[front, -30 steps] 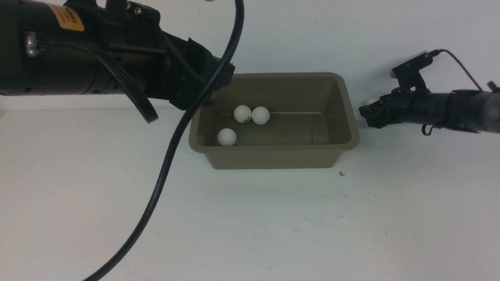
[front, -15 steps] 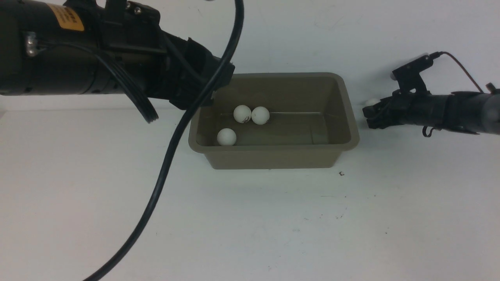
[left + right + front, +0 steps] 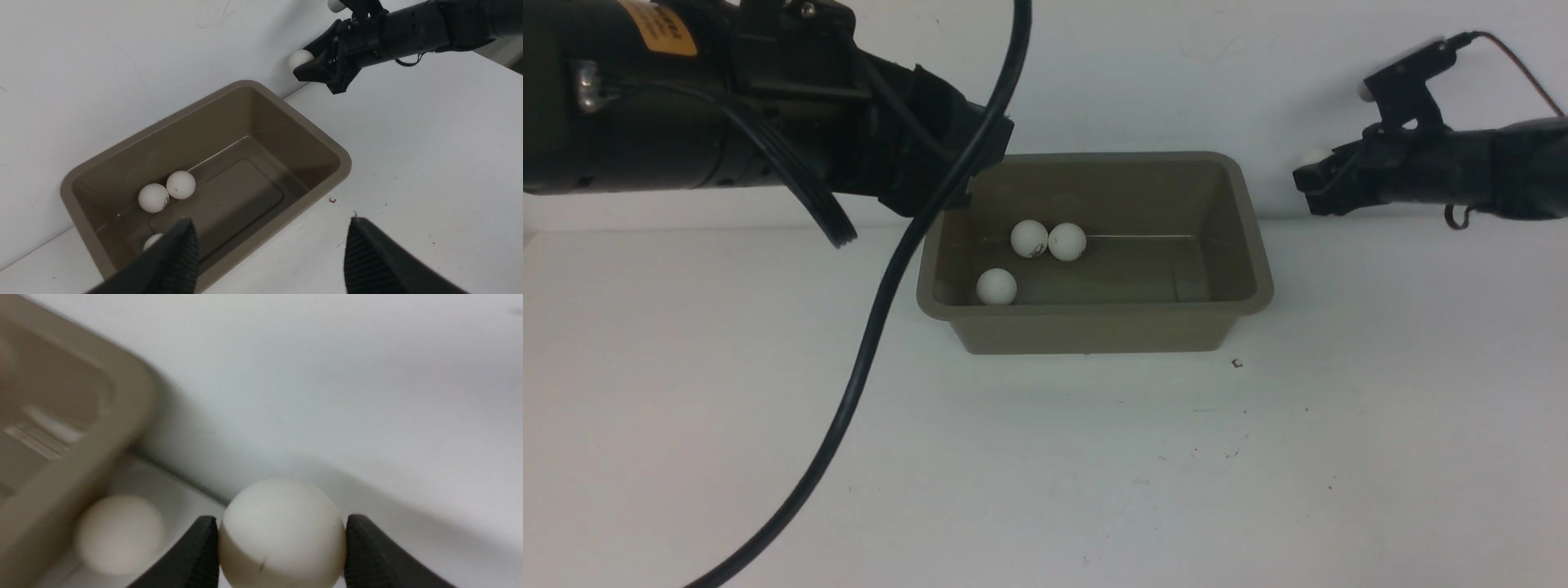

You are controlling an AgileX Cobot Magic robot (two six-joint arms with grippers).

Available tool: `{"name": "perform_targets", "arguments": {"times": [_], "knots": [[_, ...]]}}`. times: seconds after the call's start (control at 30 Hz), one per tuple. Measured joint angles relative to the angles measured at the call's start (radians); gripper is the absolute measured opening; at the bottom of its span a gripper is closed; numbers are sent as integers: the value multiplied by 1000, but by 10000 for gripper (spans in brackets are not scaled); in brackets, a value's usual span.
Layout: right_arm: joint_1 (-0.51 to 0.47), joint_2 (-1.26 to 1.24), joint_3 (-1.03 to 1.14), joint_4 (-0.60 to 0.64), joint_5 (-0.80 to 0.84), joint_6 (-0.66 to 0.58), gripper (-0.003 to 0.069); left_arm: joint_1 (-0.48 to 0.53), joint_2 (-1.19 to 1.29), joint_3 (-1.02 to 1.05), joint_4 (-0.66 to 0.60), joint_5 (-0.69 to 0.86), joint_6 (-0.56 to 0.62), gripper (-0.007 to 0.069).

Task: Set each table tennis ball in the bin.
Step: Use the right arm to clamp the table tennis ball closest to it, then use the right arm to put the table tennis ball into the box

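Right tool (image 3: 282,539): pinching one table tennis ball (image 3: 299,60), both fingers (image 3: 192,559) touching its sides, held up off the bench (image 3: 1258,457). It is out past the bin's right end, near the back wall, not over the bin.

Loose ball (image 3: 120,535): on the bench below the right tool, on its bin side, just beside the outside of the rim. Blurred in the right wrist view; can't tell whether it touches the bin.

Left tool (image 3: 269,253): spread wide, nothing between the fingers, hanging over the left end of the bin (image 3: 1094,331).

In the bin, under the left tool: three balls. Two touching as a pair (image 3: 1030,238) (image 3: 1067,242) toward the far wall. Third ball (image 3: 997,287) is apart from the pair, at the near-left corner, half hidden by a left finger (image 3: 175,261) in the left wrist view.
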Motion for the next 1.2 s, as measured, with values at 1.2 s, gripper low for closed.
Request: {"name": "perform_targets", "arguments": {"times": [1.2], "knots": [[0, -85, 0, 123, 638, 104, 490, 0, 0, 0, 0, -15, 3, 437]]}}
